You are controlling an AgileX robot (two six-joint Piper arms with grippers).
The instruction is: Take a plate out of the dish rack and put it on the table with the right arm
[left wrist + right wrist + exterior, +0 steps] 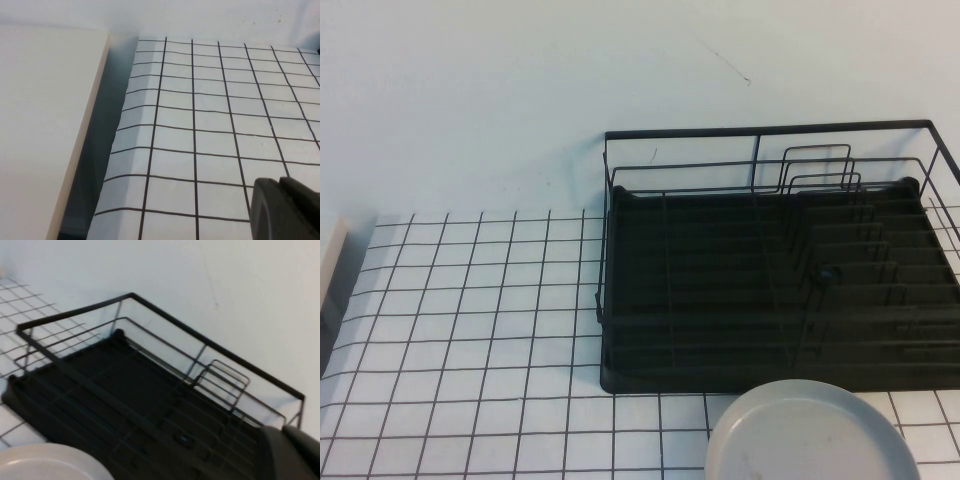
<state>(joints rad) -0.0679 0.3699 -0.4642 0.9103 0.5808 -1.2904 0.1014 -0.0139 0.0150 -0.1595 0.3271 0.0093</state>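
The pale grey-blue plate (812,432) lies flat, face up, on the gridded table (470,330), just in front of the black wire dish rack (770,290). The rack holds no plates; its upright dividers stand bare. In the right wrist view, the plate's rim (50,462) shows below the rack (130,390). My right gripper (282,432) is shut and empty, above and apart from the plate. My left gripper (280,187) is shut and empty over the table (210,110), far from the rack. Neither gripper shows in the high view.
A cream-white board (45,125) lies beside the table's left edge, with a dark gap between them; it also shows in the high view (330,255). A pale wall stands right behind the rack.
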